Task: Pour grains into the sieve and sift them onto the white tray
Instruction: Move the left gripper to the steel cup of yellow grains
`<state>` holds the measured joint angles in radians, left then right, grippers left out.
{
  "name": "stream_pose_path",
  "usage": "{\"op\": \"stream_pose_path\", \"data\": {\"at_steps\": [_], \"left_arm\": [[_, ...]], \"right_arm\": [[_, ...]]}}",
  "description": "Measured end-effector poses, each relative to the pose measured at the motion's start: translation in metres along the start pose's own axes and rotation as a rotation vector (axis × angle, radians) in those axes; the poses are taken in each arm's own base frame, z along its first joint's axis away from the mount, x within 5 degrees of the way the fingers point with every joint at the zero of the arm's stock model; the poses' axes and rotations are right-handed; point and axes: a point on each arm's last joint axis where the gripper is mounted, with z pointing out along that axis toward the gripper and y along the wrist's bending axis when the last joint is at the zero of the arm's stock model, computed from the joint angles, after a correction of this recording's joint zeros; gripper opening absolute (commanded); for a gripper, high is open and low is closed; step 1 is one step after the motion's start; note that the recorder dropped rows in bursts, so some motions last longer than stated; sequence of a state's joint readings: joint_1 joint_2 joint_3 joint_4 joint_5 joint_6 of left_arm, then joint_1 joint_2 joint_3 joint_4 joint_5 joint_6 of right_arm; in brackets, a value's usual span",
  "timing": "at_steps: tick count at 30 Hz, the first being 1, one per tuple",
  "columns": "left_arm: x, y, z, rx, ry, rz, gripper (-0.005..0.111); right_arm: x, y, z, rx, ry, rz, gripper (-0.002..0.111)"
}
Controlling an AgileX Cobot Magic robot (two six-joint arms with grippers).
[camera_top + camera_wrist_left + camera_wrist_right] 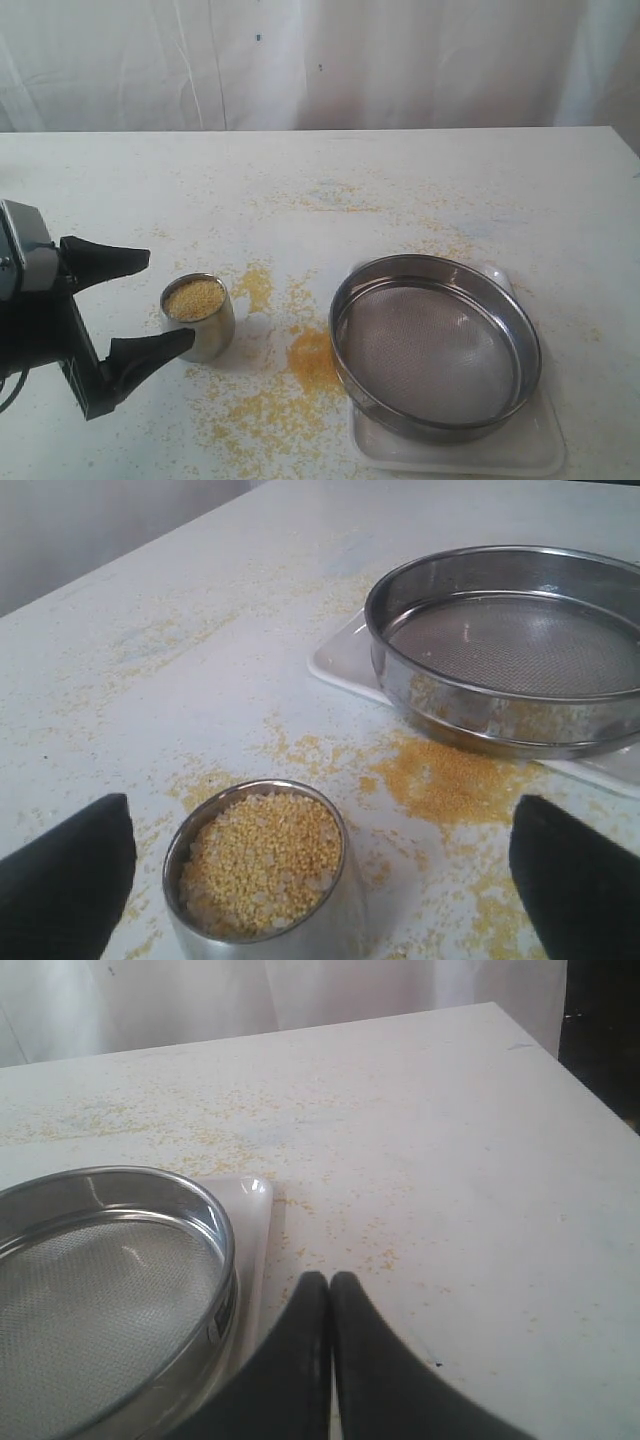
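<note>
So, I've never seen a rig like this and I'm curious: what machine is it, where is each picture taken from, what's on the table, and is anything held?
It's a two-armed robot. One camera watches from off the arms; one sits on each wrist. The left gripper stands open around a steel cup of grains, not gripping it. The right gripper is shut and empty, beside the sieve, which sits, seemingly empty, on the white tray. More grains lie spilled on the table.
</note>
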<state>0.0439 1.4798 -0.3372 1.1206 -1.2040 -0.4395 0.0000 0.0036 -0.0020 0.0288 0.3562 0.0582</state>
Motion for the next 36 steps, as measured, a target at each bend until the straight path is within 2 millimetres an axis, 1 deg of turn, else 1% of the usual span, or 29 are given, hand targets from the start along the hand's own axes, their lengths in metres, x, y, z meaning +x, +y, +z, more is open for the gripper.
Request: {"op": "stream_pose_path", "data": {"at_steps": [6, 8, 10, 12, 18, 25, 31, 36], "left_arm": [[-0.001, 0.001, 0.0, -0.011, -0.008, -0.004, 0.105], [-0.001, 0.003, 0.0, -0.03, -0.013, 0.047, 0.105], [0.001, 0.008, 0.001, -0.074, 0.021, 0.128, 0.105], [0.001, 0.013, 0.003, -0.092, 0.033, 0.149, 0.105], [-0.003, 0.027, 0.02, -0.045, -0.02, 0.097, 0.105], [0.016, 0.032, 0.038, 0.052, 0.03, 0.061, 0.105], [0.021, 0.042, 0.052, 0.067, 0.033, 0.059, 0.105], [0.025, 0.042, 0.067, 0.108, 0.035, 0.066, 0.105]], "right_arm": [[0.0, 0.0, 0.0, 0.0, 0.0, 0.0, 0.0], [0.0, 0.0, 0.0, 0.0, 0.0, 0.0, 0.0], [0.0, 0.0, 0.0, 0.0, 0.0, 0.0, 0.0], [0.0, 0.0, 0.0, 0.0, 0.0, 0.0, 0.0], [0.0, 0.0, 0.0, 0.0, 0.0, 0.0, 0.0], [0.0, 0.0, 0.0, 0.0, 0.0, 0.002, 0.0], [0.0, 0.0, 0.0, 0.0, 0.0, 0.002, 0.0], [0.0, 0.0, 0.0, 0.0, 0.0, 0.002, 0.0]]}}
